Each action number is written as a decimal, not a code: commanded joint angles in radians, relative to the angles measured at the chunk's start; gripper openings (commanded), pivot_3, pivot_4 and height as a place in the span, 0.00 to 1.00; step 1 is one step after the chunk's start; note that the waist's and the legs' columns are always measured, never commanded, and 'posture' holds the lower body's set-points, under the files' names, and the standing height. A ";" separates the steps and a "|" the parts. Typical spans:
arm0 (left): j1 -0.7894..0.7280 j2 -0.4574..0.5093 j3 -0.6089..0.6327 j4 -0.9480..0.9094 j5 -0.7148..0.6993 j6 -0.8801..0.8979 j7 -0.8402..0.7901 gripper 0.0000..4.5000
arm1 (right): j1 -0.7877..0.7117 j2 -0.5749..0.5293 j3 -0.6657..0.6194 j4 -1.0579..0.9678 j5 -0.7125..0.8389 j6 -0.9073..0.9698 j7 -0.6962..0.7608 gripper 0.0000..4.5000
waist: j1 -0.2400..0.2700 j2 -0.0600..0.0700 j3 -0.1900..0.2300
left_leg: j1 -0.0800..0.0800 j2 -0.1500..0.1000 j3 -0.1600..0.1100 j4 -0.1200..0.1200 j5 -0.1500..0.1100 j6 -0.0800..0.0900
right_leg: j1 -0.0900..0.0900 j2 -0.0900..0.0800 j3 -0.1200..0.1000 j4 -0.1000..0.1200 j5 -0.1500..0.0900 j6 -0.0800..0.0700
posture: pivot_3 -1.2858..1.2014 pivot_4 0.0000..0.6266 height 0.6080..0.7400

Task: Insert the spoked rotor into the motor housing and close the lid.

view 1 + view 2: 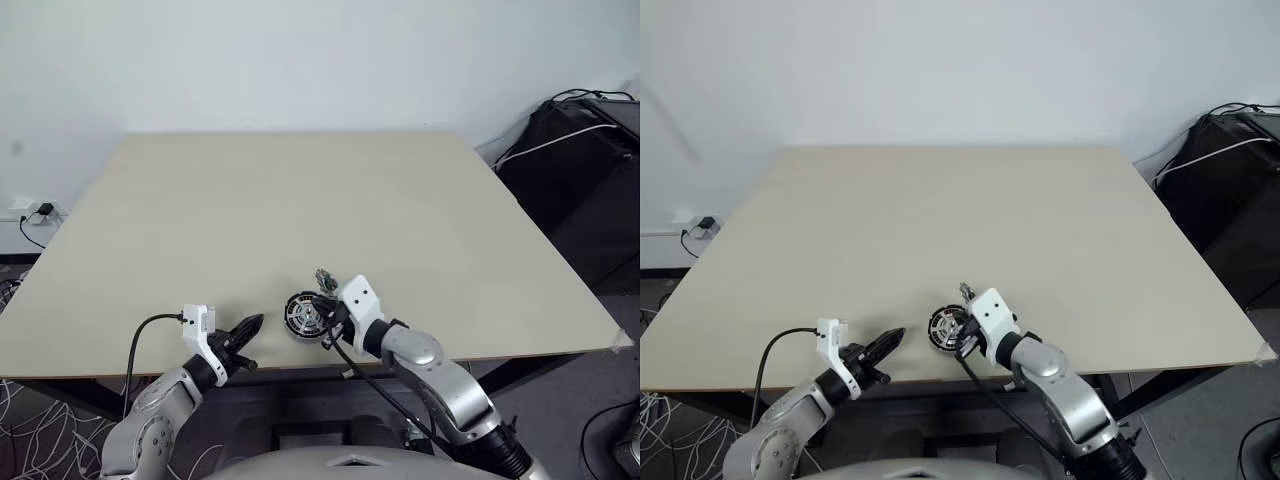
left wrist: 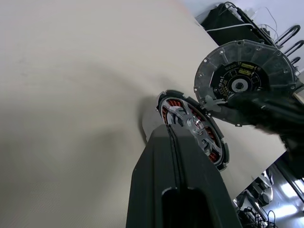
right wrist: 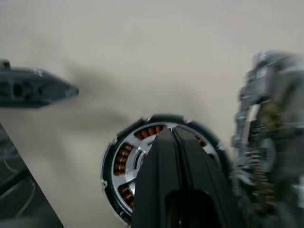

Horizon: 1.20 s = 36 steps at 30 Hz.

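Beige counter (image 1: 330,200), mostly bare. Motor housing (image 1: 302,315) lies flat near the front edge, roughly centre, black ring w/ copper windings showing round the inside. Spoked rotor (image 2: 194,127) sits in the housing already, silver spokes over the windings in the left wrist view.

Lid (image 2: 244,76) is off the housing, standing up on edge at the housing's far/right side, tilted, inner face w/ black disc and label turned toward the left wrist cam. Looks hinged or propped at the housing rim, can't tell which. In the right wrist view it's a blurred grey shape beside the housing (image 3: 142,166).

R gripper (image 1: 325,318): fingers pressed together, nothing between them, pointing fwd and down to the robot's left, tips right over the housing's top. Whether the tips touch the rotor or rim, can't tell. White wrist block just behind, next to the raised lid.

L gripper (image 1: 252,326): fingers closed tight, empty, hovering at the front edge of the counter just left of the housing, tips aimed toward it but apart from it. Black cable loops back from its wrist.

Side stuff: black equipment w/ white cable (image 1: 575,140) off the counter's right, wall socket w/ plug (image 1: 35,212) low on the left wall.
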State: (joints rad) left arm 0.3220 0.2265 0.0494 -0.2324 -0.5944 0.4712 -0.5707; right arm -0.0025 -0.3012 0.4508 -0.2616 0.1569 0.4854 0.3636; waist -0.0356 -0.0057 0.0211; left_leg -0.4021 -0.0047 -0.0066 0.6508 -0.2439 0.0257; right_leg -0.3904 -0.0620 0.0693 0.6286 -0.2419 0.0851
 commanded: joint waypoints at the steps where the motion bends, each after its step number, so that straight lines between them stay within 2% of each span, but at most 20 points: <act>1: -0.006 -0.001 0.001 -0.020 -0.005 -0.010 -0.006 0.00 | -0.037 0.020 0.004 0.017 -0.040 0.015 -0.005 0.01 | 0.000 0.000 0.000 | 0.000 0.000 0.000 0.000 0.000 0.000 | 0.000 0.000 0.000 0.000 0.000 0.000 | 0.52 0.00 1.00; 11: -0.002 -0.008 -0.002 -0.021 -0.005 -0.013 -0.002 0.00 | -0.048 0.067 -0.008 0.054 -0.078 0.034 0.000 0.01 | -0.001 0.000 0.000 | 0.000 0.000 0.000 0.000 0.000 0.000 | 0.000 0.000 0.000 0.000 0.000 0.000 | 0.52 0.00 1.00; 18: -0.001 -0.011 -0.002 -0.018 -0.003 -0.017 -0.005 0.00 | -0.067 0.069 0.026 0.103 -0.110 0.142 0.021 0.01 | -0.001 -0.001 -0.001 | 0.004 0.000 0.000 0.000 0.000 0.000 | 0.004 0.000 0.000 0.000 0.000 0.000 | 0.52 0.00 1.00; 23: 0.000 -0.013 -0.003 -0.020 0.007 -0.029 -0.002 0.00 | -0.058 0.074 -0.018 0.056 -0.080 0.077 0.048 0.01 | -0.002 -0.001 -0.001 | 0.007 0.001 0.000 0.000 -0.003 -0.004 | 0.007 0.000 -0.001 0.000 -0.001 0.002 | 0.52 0.00 1.00; 30: -0.002 -0.003 -0.020 -0.009 0.056 -0.083 -0.017 0.00 | -0.061 -0.021 -0.037 -0.085 -0.059 0.070 0.143 0.01 | -0.001 0.000 0.000 | 0.007 0.000 0.000 0.000 -0.002 -0.004 | 0.006 0.000 -0.001 0.000 -0.001 0.001 | 0.52 0.00 1.00; 36: -0.002 0.040 -0.061 0.003 0.088 -0.083 -0.055 0.00 | -0.111 -0.141 0.019 -0.169 -0.065 0.144 0.270 0.01 | -0.001 0.000 0.000 | 0.007 0.000 0.000 0.000 -0.002 -0.004 | 0.006 0.000 -0.001 0.000 -0.001 0.002 | 0.52 0.00 1.00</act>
State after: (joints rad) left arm 0.3313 0.2530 0.0007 -0.2289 -0.5218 0.4050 -0.6101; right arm -0.0812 -0.4308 0.4594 -0.3856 0.0874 0.6170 0.5980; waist -0.0369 -0.0062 0.0215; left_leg -0.3952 -0.0051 -0.0070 0.6512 -0.2462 0.0218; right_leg -0.3840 -0.0619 0.0684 0.6285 -0.2433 0.0873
